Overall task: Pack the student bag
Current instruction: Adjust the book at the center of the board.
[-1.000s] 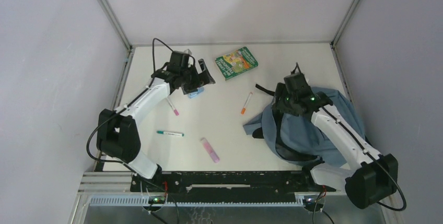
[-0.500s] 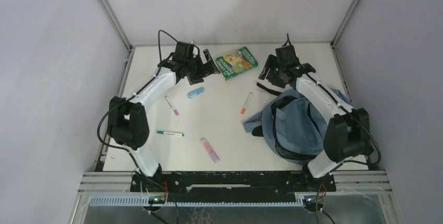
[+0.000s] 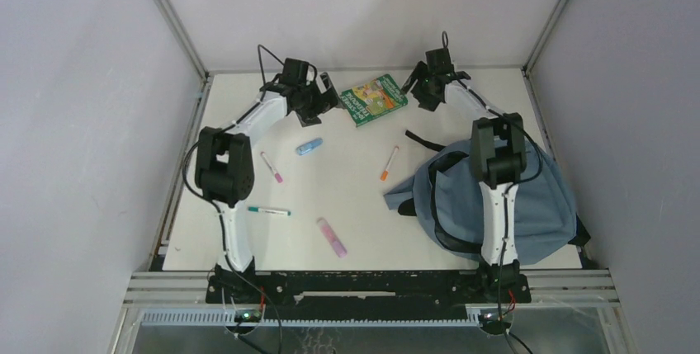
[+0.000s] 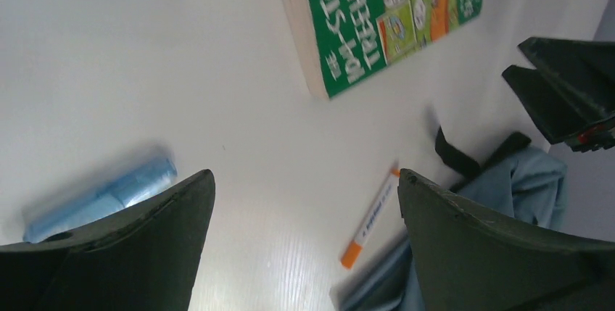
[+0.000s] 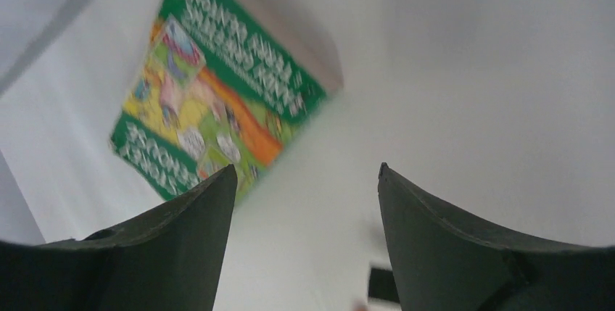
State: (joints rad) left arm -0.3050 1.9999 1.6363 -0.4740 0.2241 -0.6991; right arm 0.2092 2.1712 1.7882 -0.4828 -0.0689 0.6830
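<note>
The student bag [image 3: 512, 205], dusty blue with black straps, lies open at the right of the table; its edge shows in the left wrist view [image 4: 533, 177]. A green picture book [image 3: 373, 99] lies flat at the far middle and also shows in the left wrist view [image 4: 384, 14] and the right wrist view [image 5: 217, 101]. My left gripper [image 3: 327, 95] is open and empty just left of the book [image 4: 305, 175]. My right gripper [image 3: 413, 87] is open and empty just right of the book [image 5: 307, 167].
A light blue tube [image 3: 309, 147], an orange-capped marker [image 3: 389, 163], a pink marker [image 3: 271, 167], a green pen [image 3: 268, 211] and a pink tube [image 3: 331, 236] lie on the white table. A black bag strap [image 3: 421, 139] trails toward the book. Walls enclose three sides.
My right gripper left the bag and swung to the far side, right of the book. My left gripper moved from the blue tube up to the book's left side.
</note>
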